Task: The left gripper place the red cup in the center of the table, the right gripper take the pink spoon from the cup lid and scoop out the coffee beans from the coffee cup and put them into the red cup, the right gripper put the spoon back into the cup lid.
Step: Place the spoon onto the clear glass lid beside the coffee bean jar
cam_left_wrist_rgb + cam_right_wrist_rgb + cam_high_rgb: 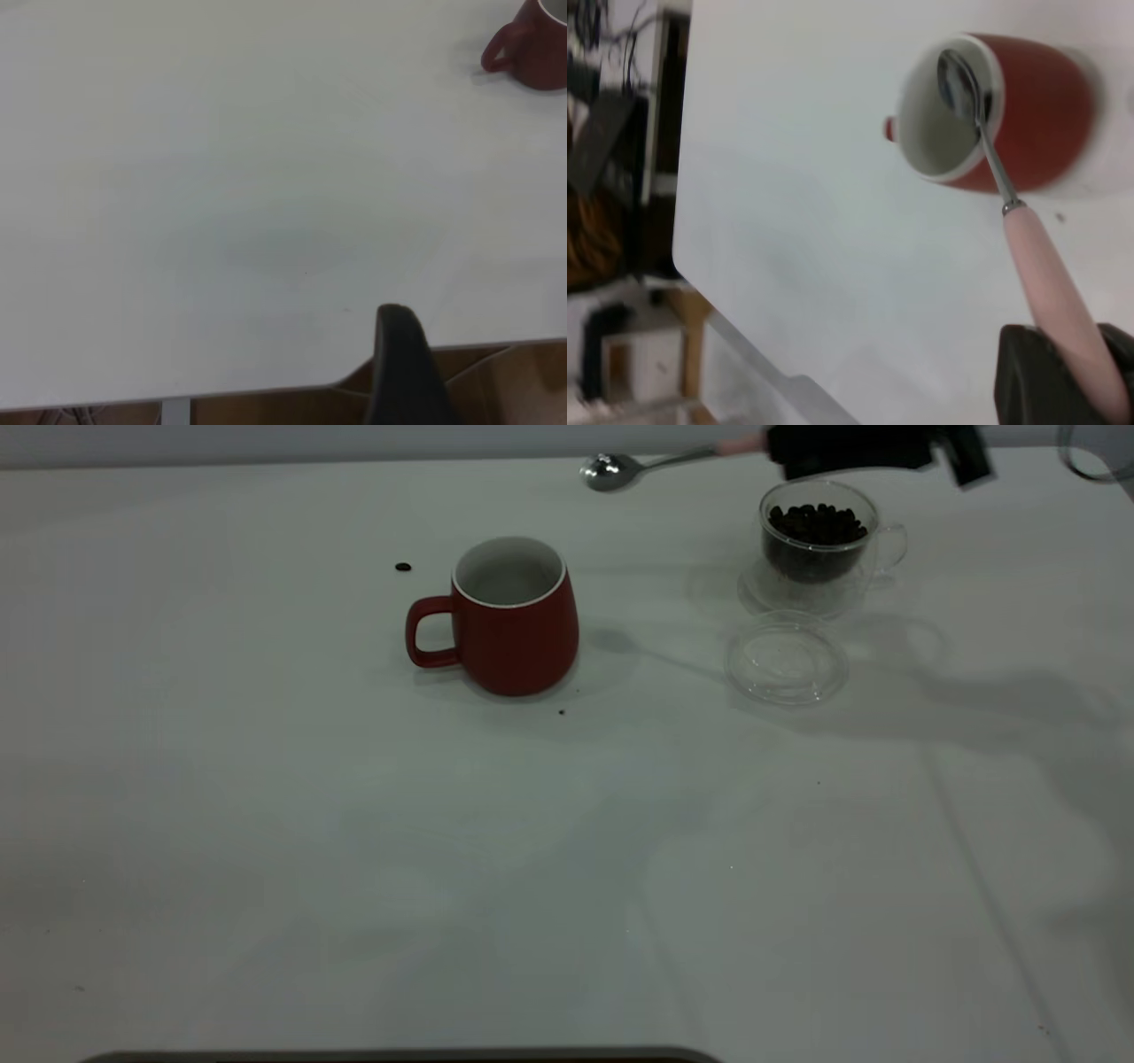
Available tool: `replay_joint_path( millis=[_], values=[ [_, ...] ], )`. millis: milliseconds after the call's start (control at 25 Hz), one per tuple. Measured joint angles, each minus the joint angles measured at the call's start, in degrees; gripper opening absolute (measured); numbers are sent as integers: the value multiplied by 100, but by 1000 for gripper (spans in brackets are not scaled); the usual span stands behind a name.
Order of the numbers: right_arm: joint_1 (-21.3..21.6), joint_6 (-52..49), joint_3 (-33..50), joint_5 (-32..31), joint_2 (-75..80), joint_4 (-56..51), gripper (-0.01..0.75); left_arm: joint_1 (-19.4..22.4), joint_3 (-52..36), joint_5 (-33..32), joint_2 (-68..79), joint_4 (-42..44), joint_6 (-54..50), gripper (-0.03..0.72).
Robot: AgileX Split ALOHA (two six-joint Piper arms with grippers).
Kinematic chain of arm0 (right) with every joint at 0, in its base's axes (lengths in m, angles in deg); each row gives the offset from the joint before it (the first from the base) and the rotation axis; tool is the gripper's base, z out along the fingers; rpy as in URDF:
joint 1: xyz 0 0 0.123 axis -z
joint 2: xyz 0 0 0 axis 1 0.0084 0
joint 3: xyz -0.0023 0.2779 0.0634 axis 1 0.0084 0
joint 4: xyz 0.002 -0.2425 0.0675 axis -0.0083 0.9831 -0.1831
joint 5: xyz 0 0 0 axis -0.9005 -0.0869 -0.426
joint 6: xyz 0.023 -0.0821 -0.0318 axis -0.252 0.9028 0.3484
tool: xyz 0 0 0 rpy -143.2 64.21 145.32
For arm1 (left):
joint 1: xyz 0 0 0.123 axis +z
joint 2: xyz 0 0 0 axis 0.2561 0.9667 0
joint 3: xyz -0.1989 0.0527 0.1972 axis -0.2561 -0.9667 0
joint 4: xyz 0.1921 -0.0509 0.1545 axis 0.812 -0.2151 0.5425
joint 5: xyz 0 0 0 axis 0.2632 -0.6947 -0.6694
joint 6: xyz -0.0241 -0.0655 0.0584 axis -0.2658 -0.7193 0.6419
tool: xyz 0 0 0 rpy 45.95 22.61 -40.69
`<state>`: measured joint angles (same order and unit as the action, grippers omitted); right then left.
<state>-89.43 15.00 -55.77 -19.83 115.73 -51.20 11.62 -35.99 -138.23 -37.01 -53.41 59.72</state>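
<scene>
A: Exterior view, report item positions.
B: The red cup (514, 615) stands upright near the table's (354, 868) centre, handle pointing left. The coffee cup (819, 545), a clear glass holding dark beans, stands at far right. The clear cup lid (787, 657) lies flat just nearer than it, and no spoon lies in it. One loose bean (403, 567) lies left of the red cup, apart from it.

A: Right gripper status?
B: The right gripper (850, 450) is at the far edge, above the coffee cup, clenched on the pink handle of the spoon (651, 465). The spoon runs leftward, with its metal bowl held in the air between the two cups.

A: Left wrist view?
B: Bare table surface, with the red cup (532, 49) well away from the camera. One dark finger (403, 363) of the left gripper shows near the table's edge; that claw is released.

A: Right wrist view?
B: The gripper's dark fingers (1028, 381) grasp the spoon's (1045, 283) pink handle. The metal bowl appears in line with the red cup's (1010, 115) opening. The bowl's contents cannot be made out.
</scene>
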Motion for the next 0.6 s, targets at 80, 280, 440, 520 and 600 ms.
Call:
replay_joint_path(
  millis=[80,280,440,520,600],
  values=[
    [213,184,488,50,-32,-278,114,0,0,0,0,0,0,492],
    [720,737,1620,383,-38,-1087,114,0,0,0,0,0,0,492],
    [1064,1174,1917,638,-14,-1433,114,0,0,0,0,0,0,492],
    [1206,1243,1922,617,106,-1533,114,0,0,0,0,0,0,492],
    [1339,1272,1922,575,331,-1554,114,0,0,0,0,0,0,492]
  ],
)
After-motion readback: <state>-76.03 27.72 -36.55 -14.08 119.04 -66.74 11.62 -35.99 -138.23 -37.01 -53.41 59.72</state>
